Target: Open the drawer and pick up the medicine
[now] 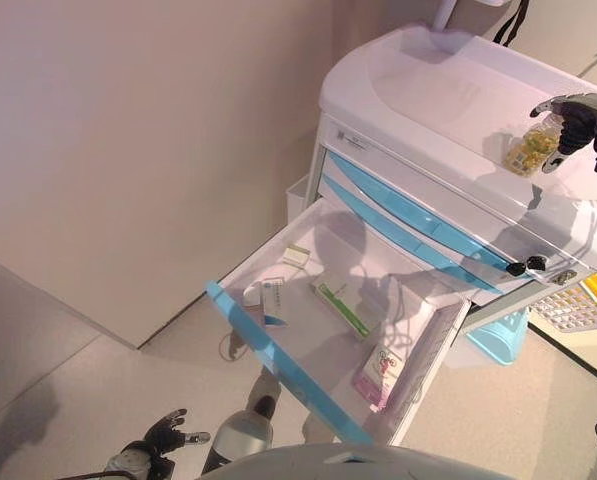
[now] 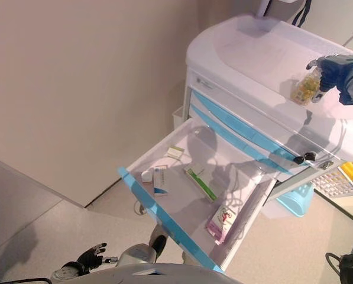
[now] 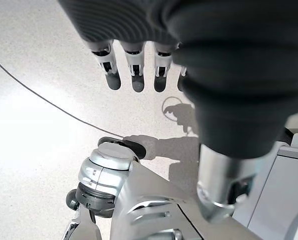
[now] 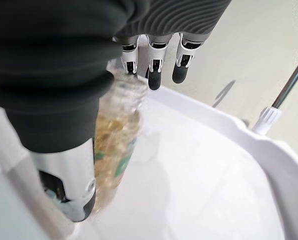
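Observation:
A white medical cart [image 1: 428, 90] has blue-fronted drawers. One drawer [image 1: 278, 360] is pulled wide open. My right hand [image 1: 581, 118] is up over the cart's top and is open around a clear medicine bottle [image 1: 531, 148] of yellow pills. In the right wrist view the bottle [image 4: 116, 135] sits between the thumb and the fingers [image 4: 154, 70], standing on the white top. My left hand [image 1: 163, 437] hangs low near the floor, left of the drawer, open and empty; its straight fingers [image 3: 134, 65] show in the left wrist view.
In the open drawer lie a small white box [image 1: 296, 256], a white and blue box [image 1: 272, 300], a long green box [image 1: 340, 308] and a pink pouch [image 1: 380, 374]. A blue basket [image 1: 498, 335] stands beside the cart. A wall runs along the left.

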